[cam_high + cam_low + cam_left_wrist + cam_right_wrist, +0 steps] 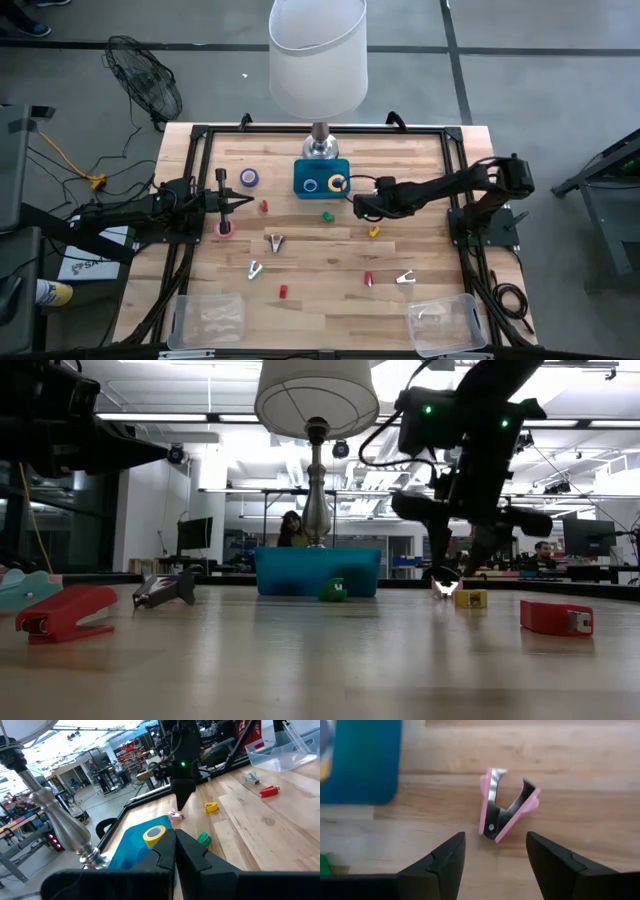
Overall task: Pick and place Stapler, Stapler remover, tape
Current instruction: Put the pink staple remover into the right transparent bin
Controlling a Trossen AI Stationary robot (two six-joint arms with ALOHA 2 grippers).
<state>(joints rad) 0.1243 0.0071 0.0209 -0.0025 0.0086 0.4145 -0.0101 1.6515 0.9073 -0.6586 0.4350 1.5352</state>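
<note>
A pink staple remover (507, 810) lies flat on the wood beside the blue tray (322, 178). My right gripper (495, 840) hovers open just above it, slanting down, one finger on each side and touching nothing; the low view shows the remover (443, 588) below the fingertips. The tray holds a blue tape roll (311, 184) and a yellow one (337, 183). A purple roll (249, 178) and a pink roll (227, 228) lie at the left. Small staplers lie scattered: green (327, 215), yellow (373, 231), red (368, 279). My left gripper (240, 203) waits shut at the left.
A lamp (318, 60) stands behind the tray. Metal staple removers (275, 242) (254, 270) (405, 278) and more red staplers (265, 206) (283, 292) lie on the table. Clear bins stand at the near left (210, 318) and near right (445, 322).
</note>
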